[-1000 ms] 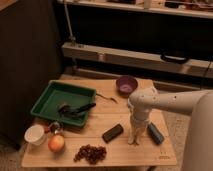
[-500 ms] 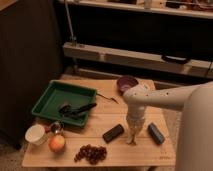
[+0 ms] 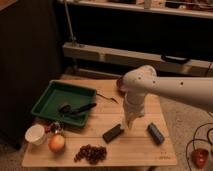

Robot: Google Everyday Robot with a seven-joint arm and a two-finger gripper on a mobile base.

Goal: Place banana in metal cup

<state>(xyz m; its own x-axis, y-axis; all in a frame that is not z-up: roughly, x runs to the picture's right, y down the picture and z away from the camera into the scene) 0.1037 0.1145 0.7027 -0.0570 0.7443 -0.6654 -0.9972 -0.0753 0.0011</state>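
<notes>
My gripper (image 3: 129,120) hangs at the end of the smooth white arm (image 3: 165,87), pointing down well above the pale wooden table (image 3: 137,152), and it is shut with no banana in it, its own slender, pale fingers showing at its tip, roughly upright and well clear of the tabletop. Just beside the gripper, on the side toward the tray, lies 1 matte black rectangular block (image 3: 113,133), set at a slant on the wood. On the gripper's other side, a little apart, rests a short blue-grey block (image 3: 156,133) with rounded edges. Behind the gripper, partly hidden by the arm, sits a round purple bowl (image 3: 120,84). The metal cup (image 3: 55,127) stands well away from the gripper, beyond the black block, near the front corner of the green plastic tray (image 3: 42,102); it is small, with a dull silver shine. Beside it stand the larger round white cup (image 3: 36,134) and a glossy red-yellow apple (image 3: 56,143). A knobbly cluster of dark grapes (image 3: 91,152) lies on the table nearer than the gripper, between the apple and the black block. The shallow, square-cornered tray holds dark utensils (image 3: 77,107) whose shapes I cannot make out.
</notes>
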